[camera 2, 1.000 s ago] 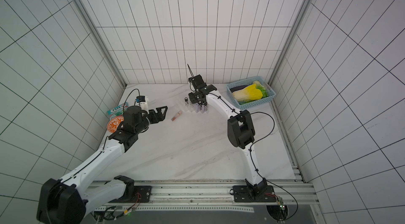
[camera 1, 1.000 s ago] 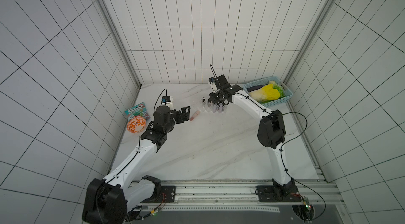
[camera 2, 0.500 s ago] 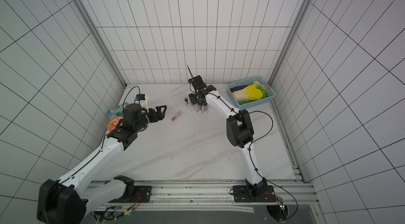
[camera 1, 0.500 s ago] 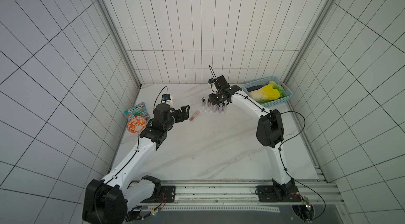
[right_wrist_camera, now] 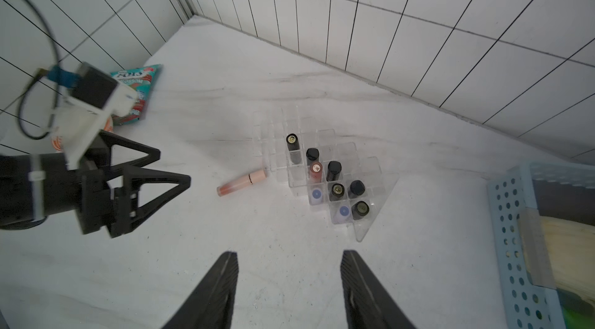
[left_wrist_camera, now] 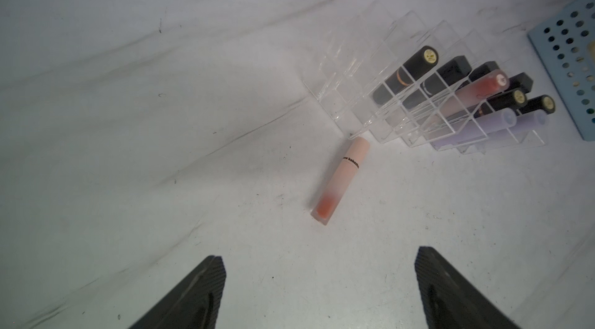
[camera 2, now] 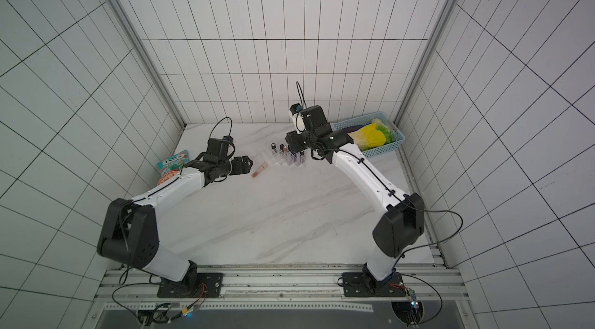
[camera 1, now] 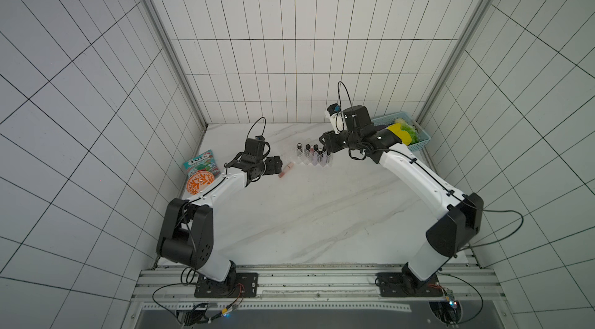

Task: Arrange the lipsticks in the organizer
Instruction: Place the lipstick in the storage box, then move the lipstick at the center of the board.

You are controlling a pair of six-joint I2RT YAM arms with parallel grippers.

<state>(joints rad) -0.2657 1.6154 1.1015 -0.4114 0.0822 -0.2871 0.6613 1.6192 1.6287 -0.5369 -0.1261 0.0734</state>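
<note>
Lying beside the clear stepped organizer [left_wrist_camera: 347,63], a frosted pink tube [left_wrist_camera: 341,179]; both jaws spread empty.

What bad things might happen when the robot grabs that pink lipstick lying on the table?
1. The pink lipstick is round and lies flat, so the open left gripper might roll it away instead of pinching it.
2. Its cap end lies right by the clear organizer, so a clumsy grab might bump it and tilt the standing lipsticks.

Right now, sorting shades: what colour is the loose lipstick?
Loose lipstick: pale pink, orange-red end; left wrist view.
</note>
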